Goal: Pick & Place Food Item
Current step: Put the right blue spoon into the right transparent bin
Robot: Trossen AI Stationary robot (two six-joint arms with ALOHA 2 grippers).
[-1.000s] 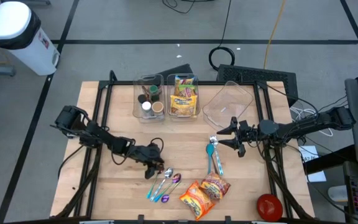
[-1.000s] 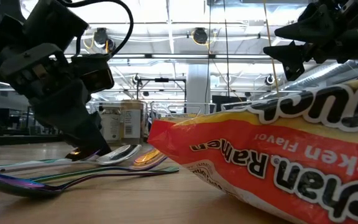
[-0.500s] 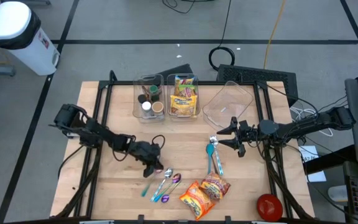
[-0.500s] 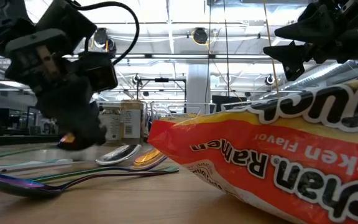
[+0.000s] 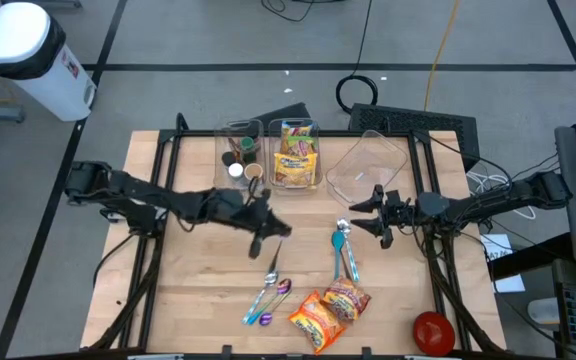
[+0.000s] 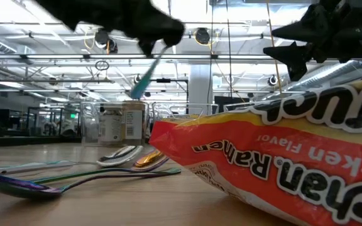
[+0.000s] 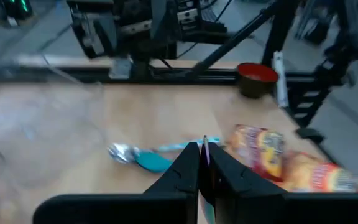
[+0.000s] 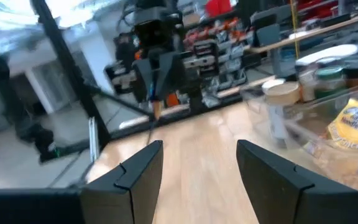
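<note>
The left gripper [image 5: 260, 228], above the middle of the table [image 5: 188, 290], is clamped on a teal-handled utensil [image 5: 271, 264] hanging off the surface. The right gripper [image 5: 376, 216] hovers near the right edge, fingers spread, holding nothing. The ramen packets [image 5: 328, 312] — the food item — lie by the front edge, beside two spoons [image 5: 266, 300].

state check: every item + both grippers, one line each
left gripper: shut on spoon, lifted off table
spoon: held, hanging
right gripper: open, empty
ramen packs: lying flat
loose spoons: lying flat
tilted bin: empty
noodle bin: filled
red bowl: upright
</note>
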